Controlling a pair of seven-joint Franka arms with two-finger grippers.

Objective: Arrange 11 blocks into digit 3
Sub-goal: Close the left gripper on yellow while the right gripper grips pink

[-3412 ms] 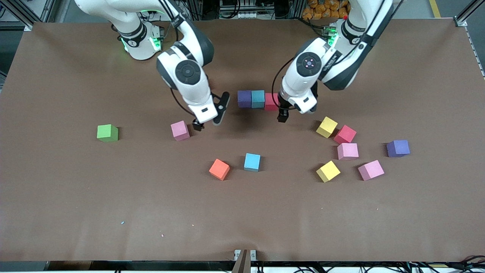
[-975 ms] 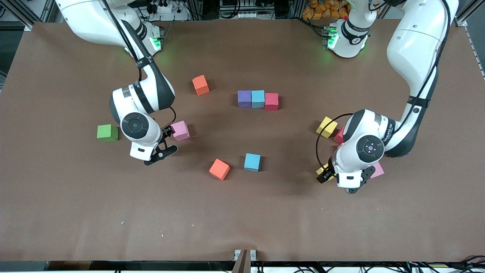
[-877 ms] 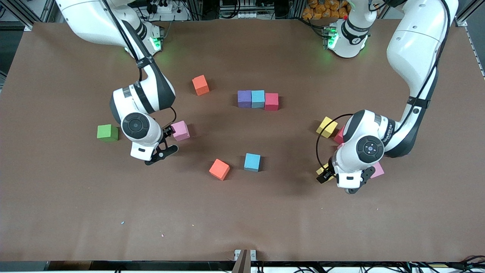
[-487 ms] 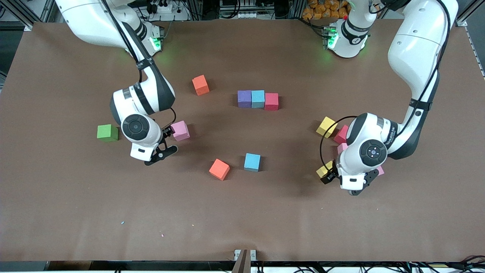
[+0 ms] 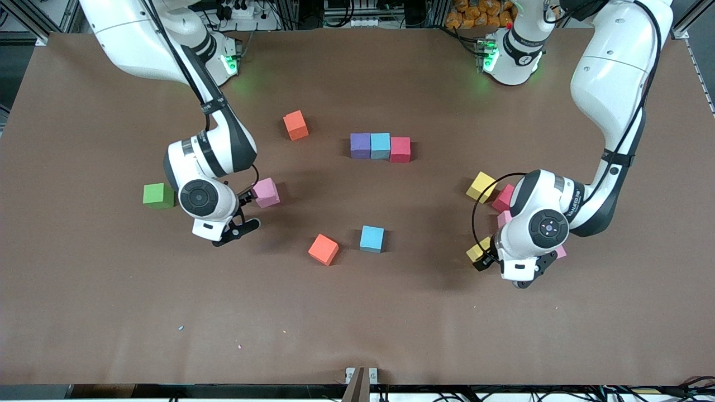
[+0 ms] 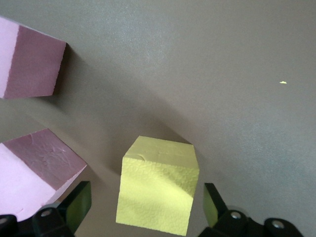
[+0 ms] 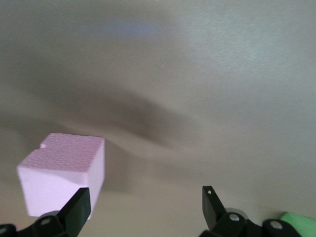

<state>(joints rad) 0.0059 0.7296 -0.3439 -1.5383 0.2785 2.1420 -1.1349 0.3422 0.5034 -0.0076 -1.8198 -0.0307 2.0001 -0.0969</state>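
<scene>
Two spread grippers: left gripper [image 6: 143,210] is straddling yellow block [image 6: 157,185]; right gripper [image 7: 145,207] is beside pink block [image 7: 63,180] — you are centring before pinching

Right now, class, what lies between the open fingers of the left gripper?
In the left wrist view, a yellow foam cube sits on the brown table between the left gripper's open fingers, neither touching it.

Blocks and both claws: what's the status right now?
Left gripper open, straddling a yellow block. Right gripper open, pink block off-centre beside one finger. Three-block row placed. Nothing blocking.
</scene>
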